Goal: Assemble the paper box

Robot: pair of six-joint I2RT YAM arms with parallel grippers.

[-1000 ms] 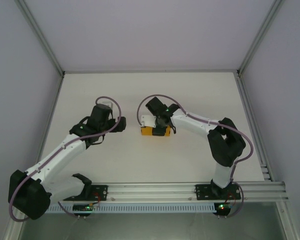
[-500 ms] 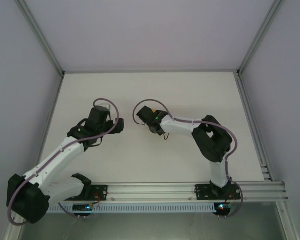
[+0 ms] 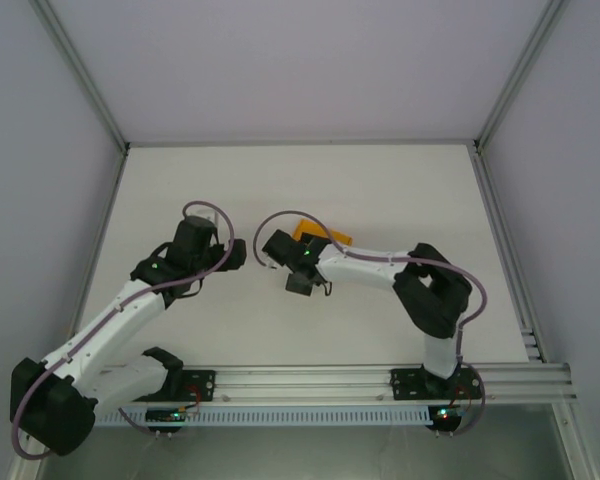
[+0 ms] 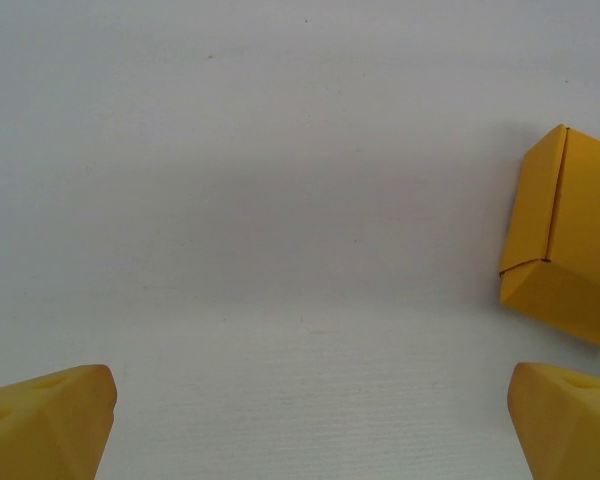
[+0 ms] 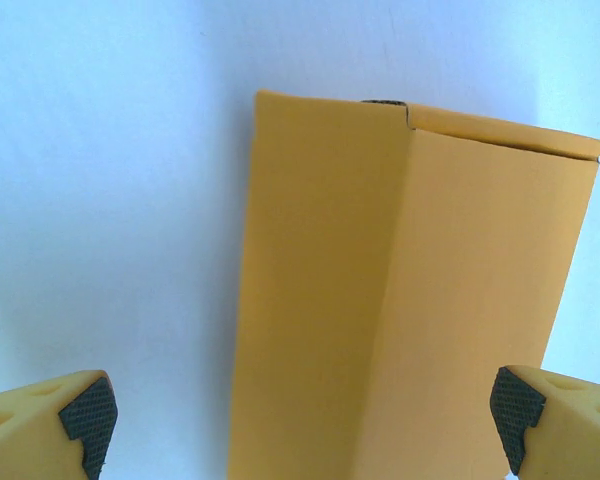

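Yellow moulded fingers with dark ribbed pads (image 5: 85,415): right gripper (image 5: 300,420), jaws spread wide, clamped on nothing.

Item 1, paper box (image 5: 380,300): plain orange-yellow thin card, folded up into a small rectangular box. It lies on the table directly ahead of the right gripper, reaching in between the two fingers. Two long faces meet at a lengthwise crease down its middle. At its far end a flap edge shows a thin dark gap at the seam. The left pad stands well apart from the box's left edge. The right pad sits at the box's right edge; whether it touches cannot be told.

Item 2, left gripper (image 4: 300,420): plain yellow fingertips, jaws wide apart, nothing between them. The same box lies ahead and far to its right, near the right fingertip's line but apart from it. From here it shows two long faces and one closed end face.

Item 3, table (image 3: 380,190): white and matte. Bare surface lies ahead of the left gripper and beyond the box, right out to the far edge.

Item 4, bounds: pale walls (image 3: 300,60) rise at the far, left and right table edges, with metal frame posts (image 3: 80,75) at the rear corners and an aluminium rail (image 3: 310,378) behind both grippers
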